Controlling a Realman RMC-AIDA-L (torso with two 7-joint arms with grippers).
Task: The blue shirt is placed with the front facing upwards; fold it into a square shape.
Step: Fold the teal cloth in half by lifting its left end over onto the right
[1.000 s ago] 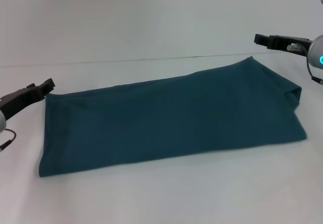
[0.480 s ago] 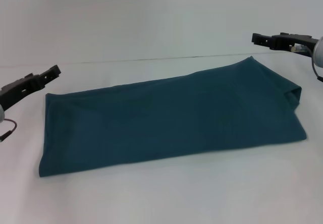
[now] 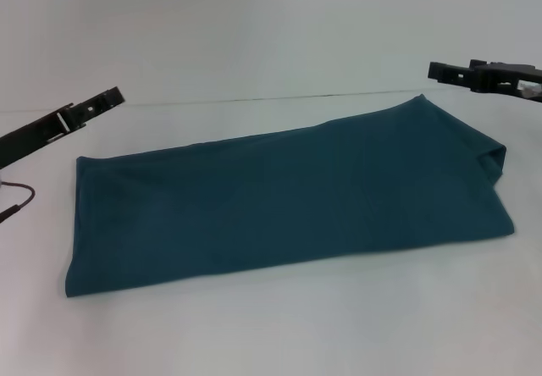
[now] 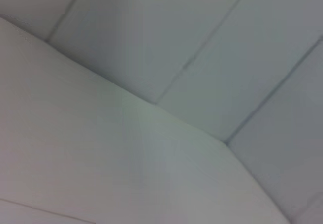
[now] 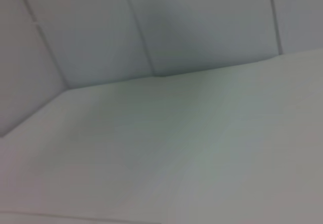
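- The blue shirt [image 3: 288,198] is seen lying flat on the white bench [image 3: 279,325], folded into a long band with no lettering showing on its upper face.
- Its long axis is laid from the near left to the far right, so that the right end sits farther from the robot than the left end.
- The left end is formed by a fairly straight short edge, with one corner at the near left and another farther back.
- At the right end a small fold of cloth is turned over at the edge, and the far right corner comes to a point close to the bench's far edge.
- The far long edge is slightly uneven; the near long edge is straighter.
- A wide strip of bare bench is left in front of the shirt, and narrower bare areas are left beside both short ends.
- The left gripper [image 3: 106,99] is held in the air above the bench, beyond the shirt's far left corner and apart from the cloth; whether its jaws are apart or together cannot be told.
- The right gripper [image 3: 440,71] is held in the air near the shirt's far right corner, above it and not touching it; the state of its jaws cannot be told either.
- In both wrist views only pale bench surface and wall panels are shown.
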